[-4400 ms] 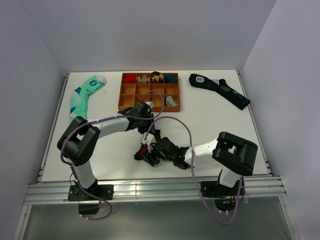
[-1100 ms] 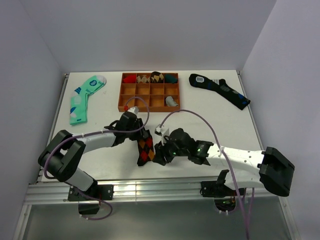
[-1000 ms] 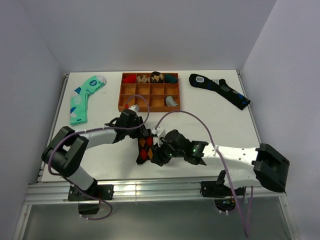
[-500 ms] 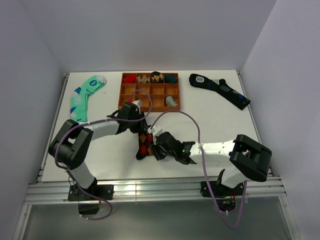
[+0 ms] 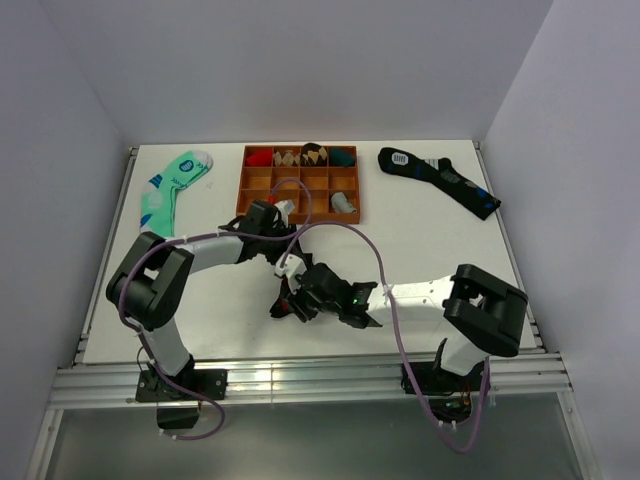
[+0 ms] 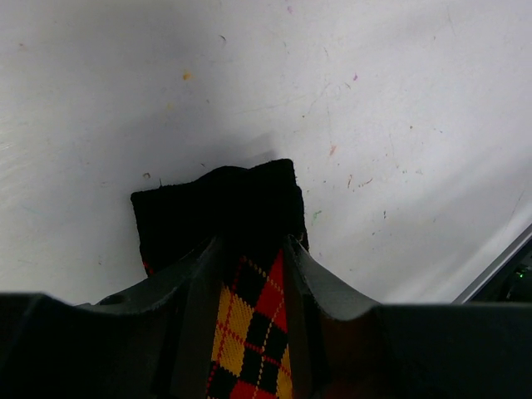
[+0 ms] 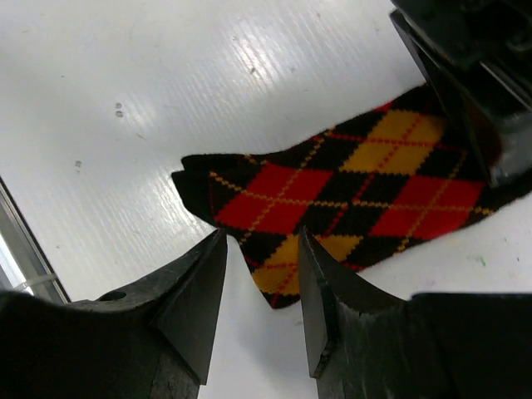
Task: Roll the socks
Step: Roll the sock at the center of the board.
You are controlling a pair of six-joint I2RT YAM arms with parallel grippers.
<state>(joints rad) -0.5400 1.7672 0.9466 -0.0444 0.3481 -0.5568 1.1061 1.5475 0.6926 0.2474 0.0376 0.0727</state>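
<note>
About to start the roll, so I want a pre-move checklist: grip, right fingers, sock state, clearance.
1. Left fingers hold the argyle sock: not ok, part open over it, black end poking past.
2. Right fingers ready: ok, open, holding nothing.
3. Right fingers lined up with the sock's end: ok, it sits before the gap.
4. Right fingers' height over the table: cannot tell.
5. Roll begun: not ok, visible part lies flat.
6. Mint green sock and navy sock clear: ok, both far back.

Tray [image 5: 243,190] sits back-middle on the table [image 5: 420,250], with one sock [image 5: 165,195] off to its left and another sock [image 5: 440,180] off to its right. The third sock [image 7: 341,195] lies out front of it, toward the near edge.
</note>
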